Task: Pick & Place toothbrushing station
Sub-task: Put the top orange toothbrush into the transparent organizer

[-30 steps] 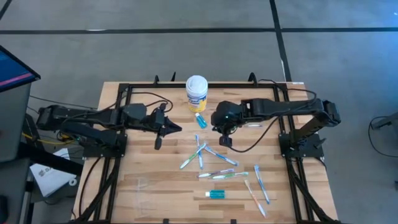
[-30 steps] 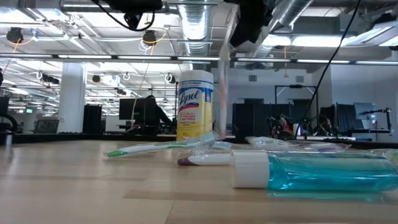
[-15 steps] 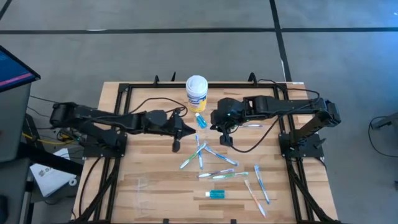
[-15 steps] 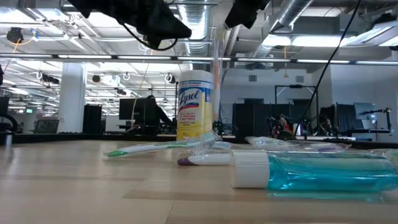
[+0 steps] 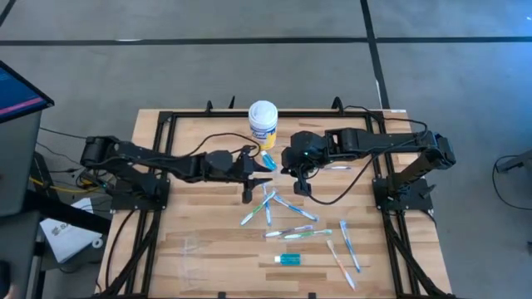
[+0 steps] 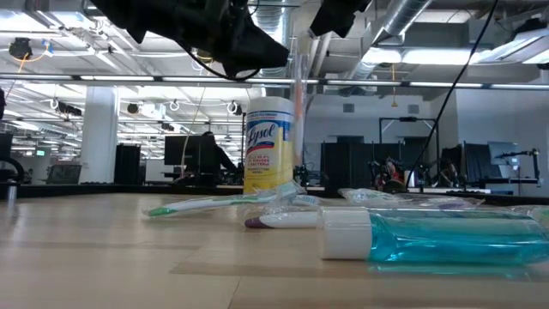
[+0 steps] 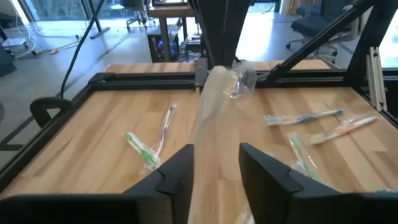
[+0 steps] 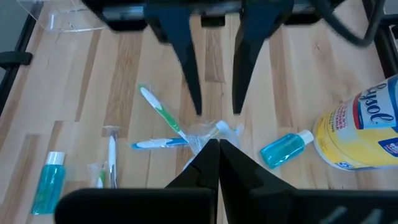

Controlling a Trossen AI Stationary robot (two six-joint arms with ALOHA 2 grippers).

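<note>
The yellow wipes canister (image 6: 269, 144) at the table's far edge reads "Lysol"; the smaller label print is unreadable.

Four cameras, one tabletop

One camera hangs overhead, looking down at a slant on the whole tabletop (image 5: 199, 232). Another sits at board level, close behind a teal tube (image 6: 433, 237), facing the room. Each wrist camera peers past its own jaws; both share the wrapped toothbrush (image 7: 211, 124) between them.
</note>
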